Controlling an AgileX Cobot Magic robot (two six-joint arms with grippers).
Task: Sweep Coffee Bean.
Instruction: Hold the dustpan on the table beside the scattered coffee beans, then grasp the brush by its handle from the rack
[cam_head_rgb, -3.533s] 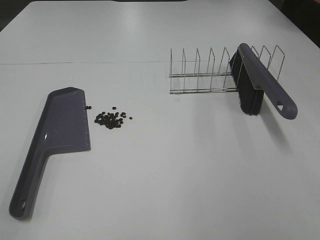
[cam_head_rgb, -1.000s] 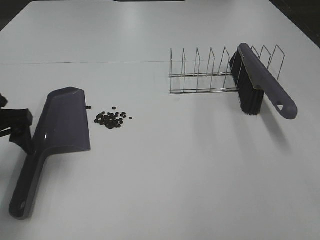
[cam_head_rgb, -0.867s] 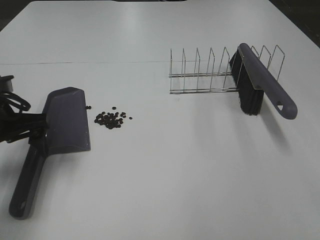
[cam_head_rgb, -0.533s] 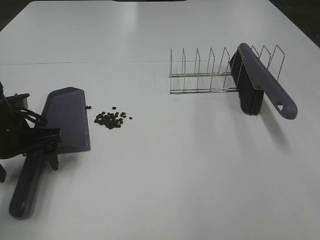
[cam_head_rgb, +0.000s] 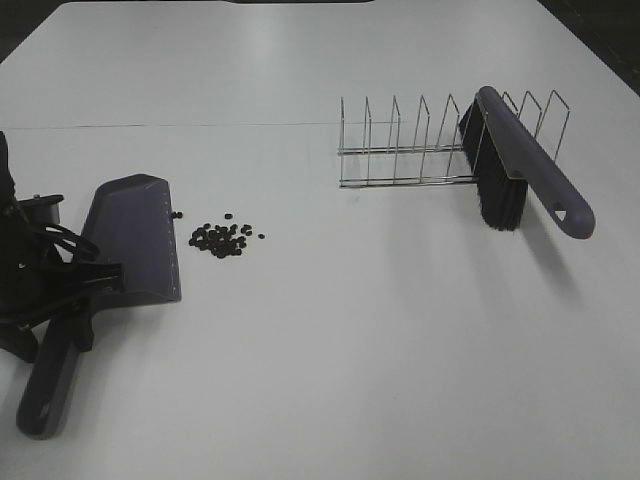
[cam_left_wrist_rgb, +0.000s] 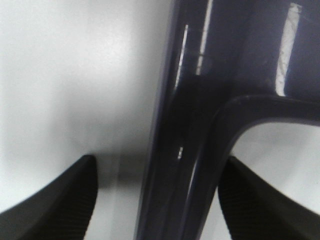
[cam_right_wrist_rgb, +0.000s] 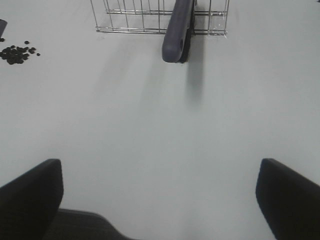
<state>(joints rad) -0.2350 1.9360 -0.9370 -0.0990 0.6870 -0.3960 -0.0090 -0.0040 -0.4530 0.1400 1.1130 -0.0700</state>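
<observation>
A purple dustpan (cam_head_rgb: 132, 240) lies at the left, its handle running toward the front edge. My left gripper (cam_head_rgb: 88, 305) is closing and straddles the handle where it meets the pan. In the left wrist view the handle (cam_left_wrist_rgb: 185, 150) lies between the fingers (cam_left_wrist_rgb: 60, 200). The coffee beans (cam_head_rgb: 222, 238) lie in a small pile just right of the pan's lip and show in the right wrist view (cam_right_wrist_rgb: 17, 54). A purple brush (cam_head_rgb: 520, 165) with black bristles leans on a wire rack (cam_head_rgb: 410, 145). My right gripper (cam_right_wrist_rgb: 160, 200) is open and empty, well short of the brush (cam_right_wrist_rgb: 179, 30).
The wire rack (cam_right_wrist_rgb: 145, 20) stands at the back right on the white table (cam_head_rgb: 350, 330). A thin seam line crosses the table behind the dustpan.
My left arm has come in from the left edge and settled over the dustpan's handle, sliding a little toward the front. The pan has shifted slightly. The beans and brush have not moved.
</observation>
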